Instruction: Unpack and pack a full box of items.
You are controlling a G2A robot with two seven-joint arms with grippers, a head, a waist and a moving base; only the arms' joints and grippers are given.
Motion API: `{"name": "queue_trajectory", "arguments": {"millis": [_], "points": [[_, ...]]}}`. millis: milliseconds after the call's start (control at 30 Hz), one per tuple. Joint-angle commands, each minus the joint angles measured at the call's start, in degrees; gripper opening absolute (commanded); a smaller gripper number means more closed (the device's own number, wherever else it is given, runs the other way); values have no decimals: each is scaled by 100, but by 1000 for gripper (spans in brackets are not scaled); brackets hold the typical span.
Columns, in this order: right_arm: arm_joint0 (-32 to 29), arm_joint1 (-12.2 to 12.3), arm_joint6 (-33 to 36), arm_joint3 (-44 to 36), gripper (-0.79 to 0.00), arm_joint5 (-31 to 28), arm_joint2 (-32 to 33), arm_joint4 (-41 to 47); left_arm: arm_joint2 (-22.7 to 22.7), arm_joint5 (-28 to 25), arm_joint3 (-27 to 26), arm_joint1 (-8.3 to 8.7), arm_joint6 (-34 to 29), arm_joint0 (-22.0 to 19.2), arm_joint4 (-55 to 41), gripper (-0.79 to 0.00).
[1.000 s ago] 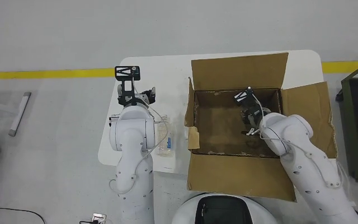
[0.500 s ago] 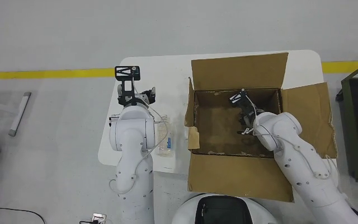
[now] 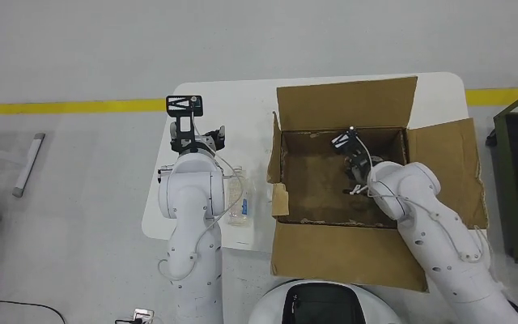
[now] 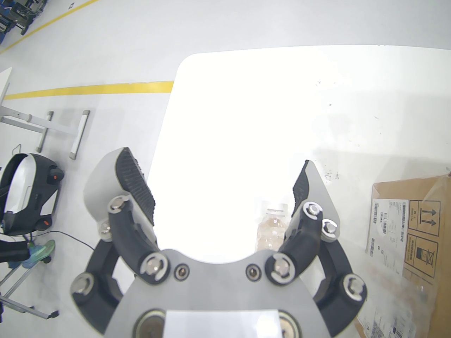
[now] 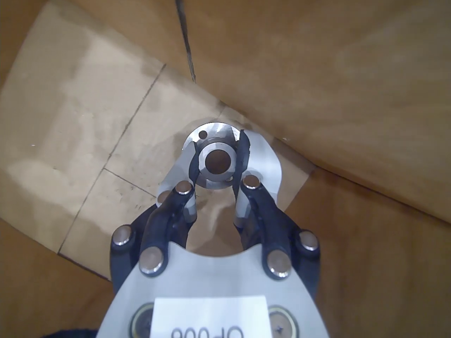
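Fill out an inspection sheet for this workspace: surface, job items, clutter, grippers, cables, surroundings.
Surface: white table, with small dark scuffs on the side toward the box.
Job's things: open cardboard box on the table, flaps folded out; clear bottle lying on the table between the left arm and the box; round metal part inside the box.
Clutter: nothing seen.
Grippers: left gripper open, holding nothing, above the table; right gripper inside the box, shut on the round metal part.
Cables: white cable along the left arm; dark cable on the floor.
Surroundings: yellow line on the grey floor; black-and-white machine on the floor.
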Motion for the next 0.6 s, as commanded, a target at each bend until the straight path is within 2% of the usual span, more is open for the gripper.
{"name": "queue_trajectory", "arguments": {"millis": [0,200,367,567], "points": [[-130,16,3,-372,-785,-5,108,66,0,0,0,0,0,0,0,0],[-779,90,-61,-2000,-785,78,965,746,0,0,0,0,0,0,0,0],[-1516,139,-456,-3133,-785,345,2292,1668,0,0,0,0,0,0,0,0],[-2376,148,-1035,-3615,-785,549,4126,2876,0,0,0,0,0,0,0,0]]}}
